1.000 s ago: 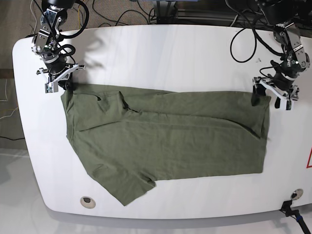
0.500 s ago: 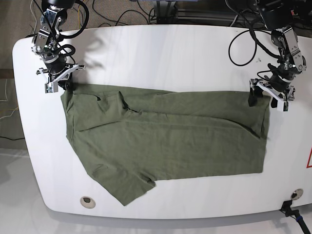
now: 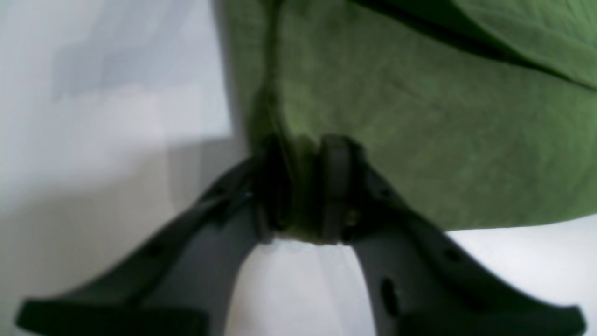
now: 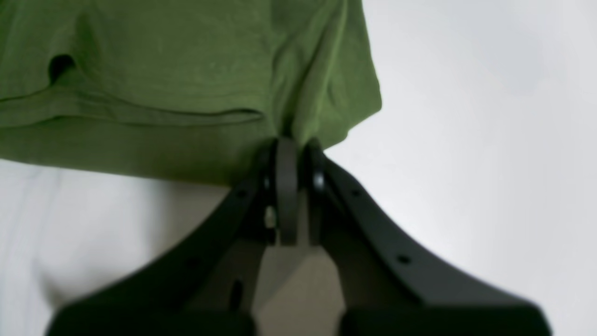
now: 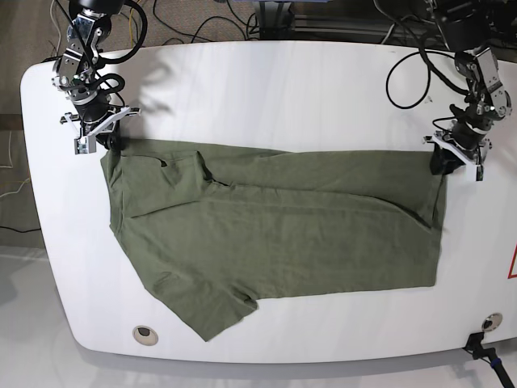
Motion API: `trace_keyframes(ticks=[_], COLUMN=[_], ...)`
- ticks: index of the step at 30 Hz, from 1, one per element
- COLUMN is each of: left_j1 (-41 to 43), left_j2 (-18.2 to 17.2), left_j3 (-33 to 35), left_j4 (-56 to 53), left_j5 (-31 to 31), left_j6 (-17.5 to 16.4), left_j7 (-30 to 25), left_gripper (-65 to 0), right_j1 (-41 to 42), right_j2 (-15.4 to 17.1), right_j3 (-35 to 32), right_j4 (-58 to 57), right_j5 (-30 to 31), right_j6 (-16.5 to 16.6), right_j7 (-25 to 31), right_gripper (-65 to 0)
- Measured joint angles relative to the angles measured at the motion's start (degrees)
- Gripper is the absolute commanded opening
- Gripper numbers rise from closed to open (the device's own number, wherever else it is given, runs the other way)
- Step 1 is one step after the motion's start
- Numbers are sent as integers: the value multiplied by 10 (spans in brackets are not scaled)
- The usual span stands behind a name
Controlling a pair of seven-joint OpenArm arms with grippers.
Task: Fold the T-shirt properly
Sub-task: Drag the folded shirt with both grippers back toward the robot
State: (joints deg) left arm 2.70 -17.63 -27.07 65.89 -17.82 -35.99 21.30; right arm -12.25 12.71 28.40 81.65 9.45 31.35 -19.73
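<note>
The olive-green T-shirt point(image 5: 275, 226) lies flat on the white table point(image 5: 283, 89), its upper part folded over, with one sleeve sticking out at the front left. My right gripper point(image 5: 109, 140) is shut on the shirt's far left corner; the right wrist view shows its fingers point(image 4: 287, 186) pinching a fold of the fabric point(image 4: 163, 70). My left gripper point(image 5: 443, 162) is closing on the far right corner; in the left wrist view its fingers point(image 3: 333, 186) stand on either side of bunched cloth point(image 3: 419, 116), not yet shut.
Black cables point(image 5: 404, 73) trail over the table's back edge near both arms. A round grommet point(image 5: 145, 332) sits at the front left. A black clamp point(image 5: 487, 325) is at the front right corner, and a red mark point(image 5: 512, 267) is at the right edge.
My left gripper, open beside the shirt's far right corner before, has come down and is closing on that corner. My right gripper and the rest of the shirt have not moved.
</note>
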Motion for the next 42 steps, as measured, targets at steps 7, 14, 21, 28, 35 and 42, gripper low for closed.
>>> trace_keyframes(ticks=[7, 14, 21, 28, 35, 42], left_j1=[1, 2, 26, 72, 131, 203], left_j2=[1, 1, 1, 1, 1, 0], left_j3=[-2, -2, -3, -3, -3, -3], left_j4=[-2, -2, 14, 61, 119, 174], left_j5=[0, 0, -2, 0, 4, 5], left_j6=[2, 2, 1, 0, 2, 4], left_j7=[-2, -2, -4, 0, 5, 5], left_gripper=[-560, -650, -650, -650, -650, -650], right_j1=[0, 0, -8, -53, -117, -177], right_j2=[0, 0, 0, 0, -2, -16], right_j3=[0, 0, 0, 0, -1, 1], right_j4=[0, 0, 1, 40, 90, 131], right_j5=[0, 0, 0, 0, -2, -1], right_j6=[0, 0, 0, 0, -1, -2], right_j7=[0, 0, 0, -2, -8, -2], right_gripper=[-650, -650, -650, -650, -650, -650])
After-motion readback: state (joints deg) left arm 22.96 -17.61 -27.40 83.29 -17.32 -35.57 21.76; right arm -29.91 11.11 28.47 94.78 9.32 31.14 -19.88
